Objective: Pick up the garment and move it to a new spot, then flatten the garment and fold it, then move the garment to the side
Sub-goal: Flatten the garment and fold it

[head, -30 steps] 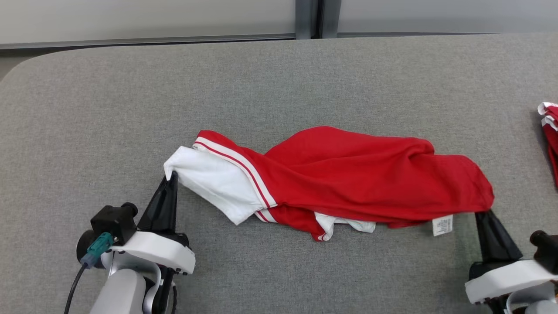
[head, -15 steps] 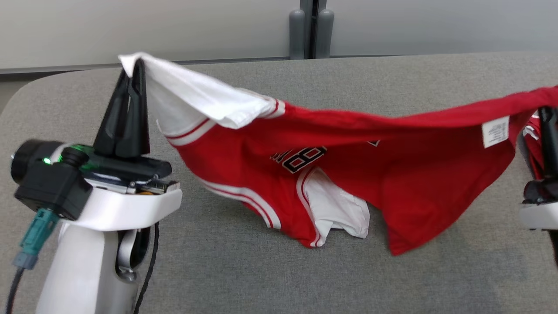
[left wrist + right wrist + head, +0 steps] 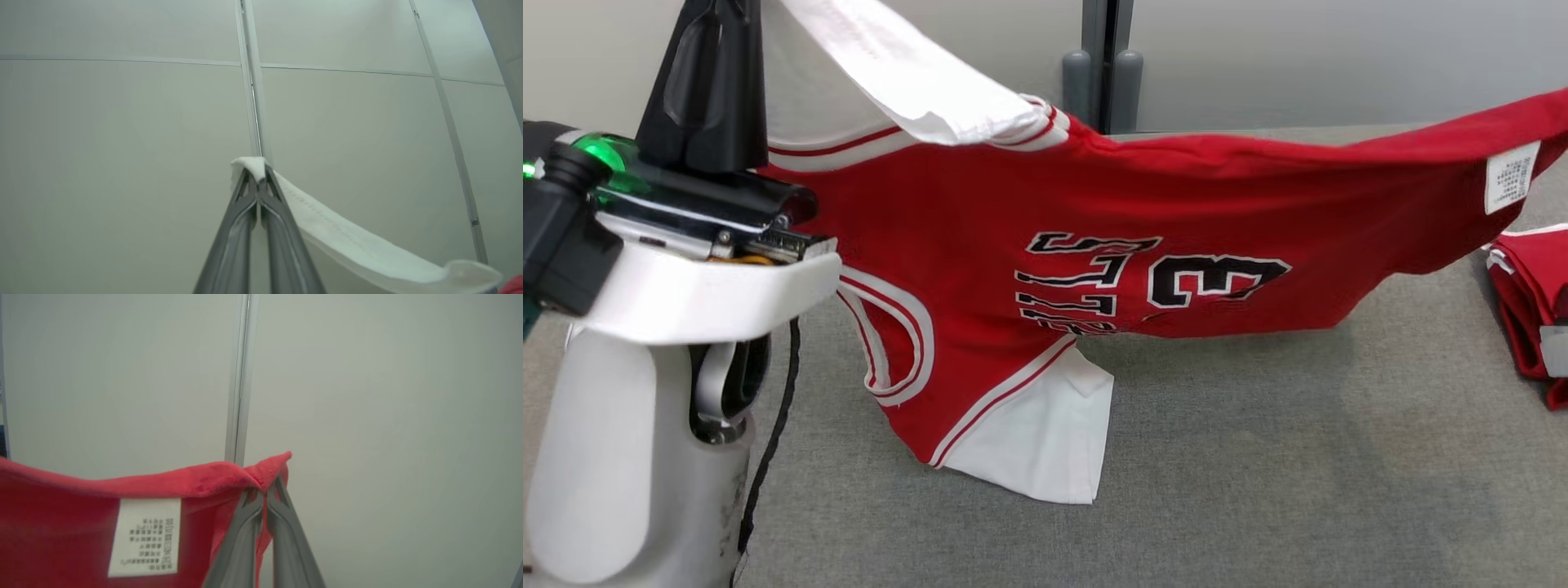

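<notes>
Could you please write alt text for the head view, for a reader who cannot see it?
A red jersey with white sleeves and black lettering hangs stretched above a gray table, one white sleeve pinched by the left end effector at upper left. Another red garment lies at the right edge.

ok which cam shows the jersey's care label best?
Right wrist view: the care label is large and close, on the red hem of the jersey beside the right end effector, print slightly blurred. Head view has it small near the right edge. Left wrist view gives the white sleeve, pinched in the left end effector.
</notes>
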Available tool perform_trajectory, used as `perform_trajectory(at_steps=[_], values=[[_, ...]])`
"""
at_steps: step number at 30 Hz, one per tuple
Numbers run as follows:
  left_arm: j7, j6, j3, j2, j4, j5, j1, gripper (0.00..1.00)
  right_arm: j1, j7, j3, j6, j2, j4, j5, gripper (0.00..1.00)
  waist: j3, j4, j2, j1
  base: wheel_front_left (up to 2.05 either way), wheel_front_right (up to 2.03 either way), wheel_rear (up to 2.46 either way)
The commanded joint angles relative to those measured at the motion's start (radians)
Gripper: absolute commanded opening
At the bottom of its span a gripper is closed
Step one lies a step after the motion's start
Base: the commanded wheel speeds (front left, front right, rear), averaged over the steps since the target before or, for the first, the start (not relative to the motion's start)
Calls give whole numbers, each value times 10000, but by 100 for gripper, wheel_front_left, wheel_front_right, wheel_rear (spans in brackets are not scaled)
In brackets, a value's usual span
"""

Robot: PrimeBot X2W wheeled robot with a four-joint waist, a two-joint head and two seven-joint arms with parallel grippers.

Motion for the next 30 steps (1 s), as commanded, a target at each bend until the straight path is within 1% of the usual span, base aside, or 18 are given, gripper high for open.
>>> perform_trajectory(at_steps=[1,6,9,12,15,18,20,22,24,28,29,30], values=[[2,-91,65,29,302,-161,-331,0,-280,55,86,-4,-42,229,186,0,109,-33,-1,0,0,0,0],[-223,-275,170,-2,1870,-455,-1581,0,-1373,80,625,-4,-234,1177,765,0,630,-45,-1,0,0,0,0],[-515,-432,115,-1,3244,-474,-2885,0,-2610,67,1099,-2,-406,1995,1105,0,1126,-78,-1,0,0,0,0],[-924,-511,134,23,4908,-442,-4361,0,-4191,-97,1640,-2,-370,2980,1422,0,1499,-165,-1,0,0,0,0],[-1300,-585,257,65,6517,-380,-5863,0,-5867,-445,2176,-2,-126,4151,1653,0,1752,-318,-1,0,0,0,0],[-1498,-502,246,65,7828,-115,-7031,0,-7364,-955,2578,-2,171,5524,1826,0,1889,-456,-1,0,0,0,0],[-1568,-526,297,96,8563,-38,-7717,0,-8263,-1345,2879,-2,409,6477,1887,0,1953,-525,-1,0,0,0,0],[-1590,-407,469,127,9084,-3,-8198,0,-8921,-1789,3212,-2,723,7418,1968,0,1943,-622,-1,0,0,0,0],[-1589,-352,580,119,9419,88,-8580,0,-9559,-2122,3469,-2,935,8340,2081,0,2047,-672,-1,0,0,0,0],[-1575,-388,754,66,10355,163,-8438,0,-10207,-2503,4235,-2,1401,10047,2270,0,2220,-645,-1,0,0,0,0],[-1576,-423,744,28,10669,177,-8381,0,-10331,-2508,4453,-2,1504,10415,2347,0,2293,-623,-1,0,0,0,0],[-1576,-423,744,28,10669,177,-8381,0,-10331,-2508,4453,-2,1504,10415,2347,0,2293,-623,-1,0,0,0,0]])
